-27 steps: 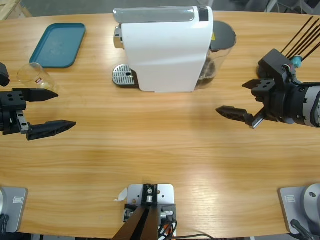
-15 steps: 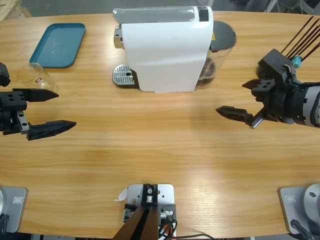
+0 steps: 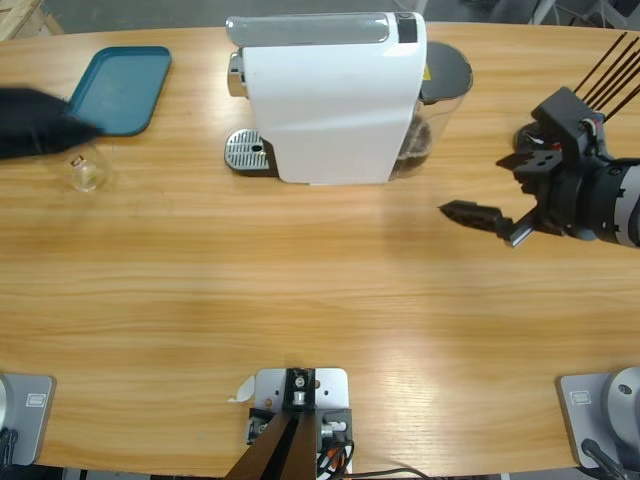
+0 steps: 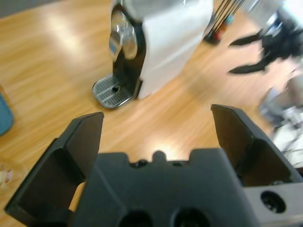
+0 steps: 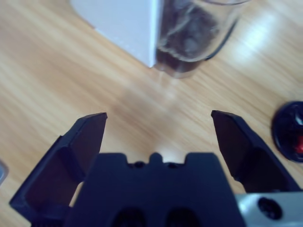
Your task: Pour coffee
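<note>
Black jaws of the left gripper (image 4: 156, 116) stand wide apart with nothing between them, only bare wooden table (image 4: 57, 52) past the tips. Just outside its left finger, low at the edge of the left wrist view, a sliver of the glass tumbler (image 4: 6, 173) shows with its small red mark. Whether coffee lies in it cannot be told from there. From above, the tumbler (image 3: 85, 173) stands upright on the wood, just below the dark smear that is this gripper, and any liquid in it is too faint to make out. A little beyond the same finger lies the edge of a teal tray (image 4: 3, 115). Farther ahead, between the two fingertips, stands the white coffee machine (image 4: 163, 42), its metal drip grate (image 4: 111, 91) on the near side. Beyond the right finger, the other arm's jaws show small and blurred. The right gripper (image 5: 157, 117) is likewise spread open and empty over bare table. Ahead of it, between the fingers, sits the machine's clear tank (image 5: 195, 35) with dark contents, touching the white body. Off the right finger lies a round black object (image 5: 289, 131) with a red spot.
</note>
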